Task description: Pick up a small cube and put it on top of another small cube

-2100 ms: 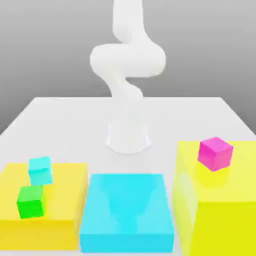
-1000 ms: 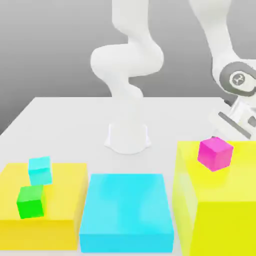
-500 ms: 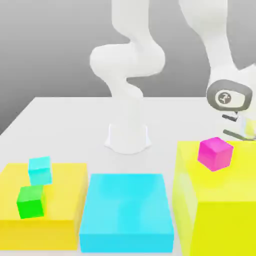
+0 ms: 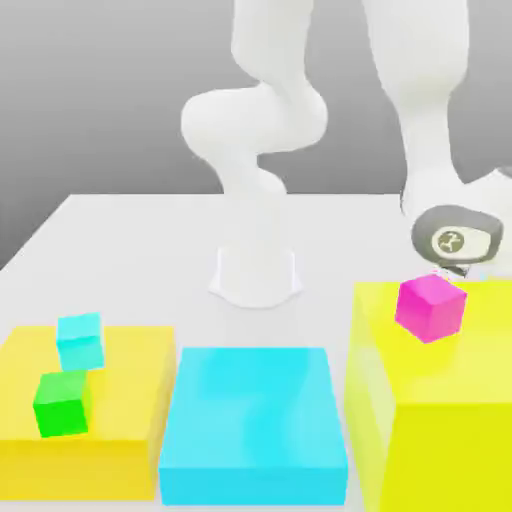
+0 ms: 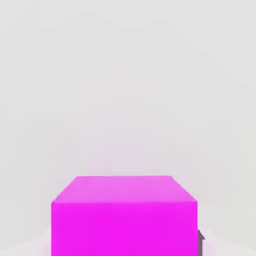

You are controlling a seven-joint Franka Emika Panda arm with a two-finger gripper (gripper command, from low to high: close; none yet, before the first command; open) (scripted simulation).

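Pale grey surface behind — the end effector grips a magenta cube (plain, crisp-edged).

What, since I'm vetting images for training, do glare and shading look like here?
Exterior view: pale sheen on the cyan block and tall yellow block; hand view: washed-out pale backdrop, one face of the magenta cube slightly lighter.
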